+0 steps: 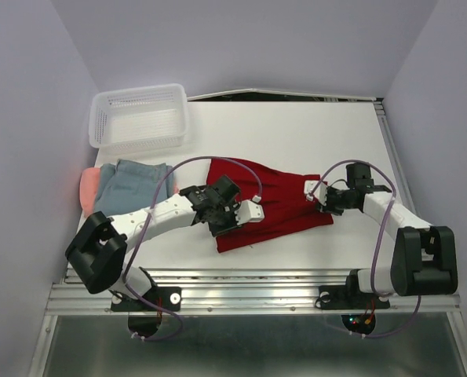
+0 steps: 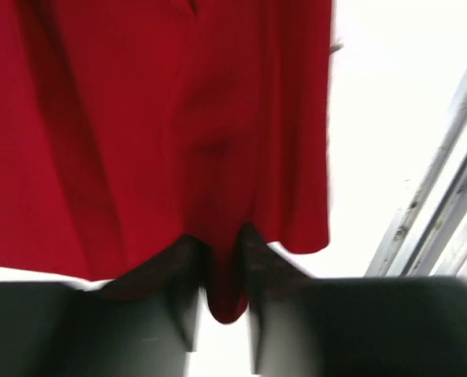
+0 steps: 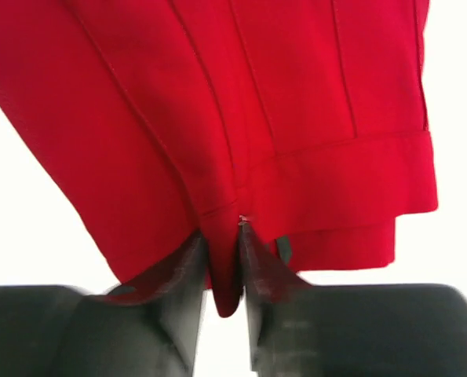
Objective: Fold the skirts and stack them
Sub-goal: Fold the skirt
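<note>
The dark red skirt [image 1: 276, 196] lies spread across the middle of the table. At its left edge my left gripper [image 1: 221, 222] has its jaws narrow around a fold of the hem. In the left wrist view that gripper [image 2: 221, 267] has the red skirt [image 2: 178, 118] filling the gap between its fingers. My right gripper [image 1: 319, 200] is at the skirt's right edge. The right wrist view shows that gripper [image 3: 221, 251] pinching a fold of the skirt [image 3: 257, 102] by the waistband. A blue-grey skirt [image 1: 135, 184] and a salmon-pink skirt [image 1: 89, 187] lie folded at the left.
A white mesh basket [image 1: 139, 118] stands at the back left, behind the two folded skirts. The table's metal rail [image 1: 249, 283] runs along the near edge, just below the red skirt's lower corner.
</note>
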Available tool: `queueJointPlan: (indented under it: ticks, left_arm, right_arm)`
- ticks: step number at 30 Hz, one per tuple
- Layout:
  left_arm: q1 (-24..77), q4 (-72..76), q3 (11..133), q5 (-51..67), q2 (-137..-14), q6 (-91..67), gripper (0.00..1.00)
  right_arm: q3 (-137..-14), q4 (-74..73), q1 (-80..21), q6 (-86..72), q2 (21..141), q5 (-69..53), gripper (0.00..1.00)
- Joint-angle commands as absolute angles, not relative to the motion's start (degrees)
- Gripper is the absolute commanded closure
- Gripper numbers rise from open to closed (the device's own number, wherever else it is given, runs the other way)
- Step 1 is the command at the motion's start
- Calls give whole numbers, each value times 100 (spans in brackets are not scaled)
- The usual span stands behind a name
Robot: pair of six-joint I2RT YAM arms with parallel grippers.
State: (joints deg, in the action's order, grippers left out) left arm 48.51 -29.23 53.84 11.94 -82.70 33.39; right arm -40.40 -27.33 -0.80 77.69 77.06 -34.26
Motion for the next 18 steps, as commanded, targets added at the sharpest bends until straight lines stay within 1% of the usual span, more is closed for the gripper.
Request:
queueJointPlan:
  ticks: [1, 2, 3, 4, 5, 6, 7, 10, 13, 14, 15, 16, 17, 18]
  left_arm:
    - [5062, -2794, 5502, 1634, -8077, 3287, 49]
    - [5071, -2865, 5563, 1678, -8051, 3322, 45]
    - [5071, -3065, 5685, 1740, -7981, 3392, 41]
    - [5063, -3154, 5739, 1775, -7911, 3453, 36]
    - [5063, -3234, 5791, 1775, -7806, 3585, 31]
    - [5062, -3382, 5870, 1793, -7578, 3647, 25]
    - [5054, -3462, 5915, 1784, -7463, 3708, 24]
    - [4905, -3708, 6187, 1845, -7242, 3630, 23]
    - [4527, -3850, 6556, 1995, -7382, 3464, 25]
    - [4431, -3771, 6626, 1978, -7452, 3367, 26]
    - [4351, -3640, 6662, 1960, -7531, 3271, 27]
    - [4342, -3613, 6688, 1969, -7767, 3165, 30]
    - [4342, -3569, 6715, 1960, -7900, 3103, 33]
    - [4342, -3386, 6706, 1925, -8014, 2981, 34]
  right_arm:
    - [-4218, -2548, -97, 8033, 7418, -3278, 54]
    - [-4262, -2601, -97, 8155, 7357, -3278, 27]
    - [-4315, -2784, -97, 8200, 7235, -3296, 19]
    - [-4446, -2882, -97, 8226, 7155, -3305, 16]
    - [-4526, -2970, -97, 8270, 7059, -3305, 9]
    - [-4613, -3206, -97, 8331, 6875, -3305, 8]
    - [-4701, -3356, -97, 8384, 6786, -3305, 7]
    - [-5018, -3831, -97, 8341, 6435, -3270, 7]
    - [-5299, -3876, -97, 7746, 6328, -3304, 11]
    - [-5413, -3806, -97, 7178, 6485, -3339, 17]
    - [-5710, -3701, -97, 6876, 6669, -3375, 22]
    - [-5922, -3683, -97, 6560, 6906, -3401, 26]
    - [-6167, -3700, -97, 6104, 7509, -3445, 33]
    - [-6483, -4031, -97, 5987, 7880, -3489, 37]
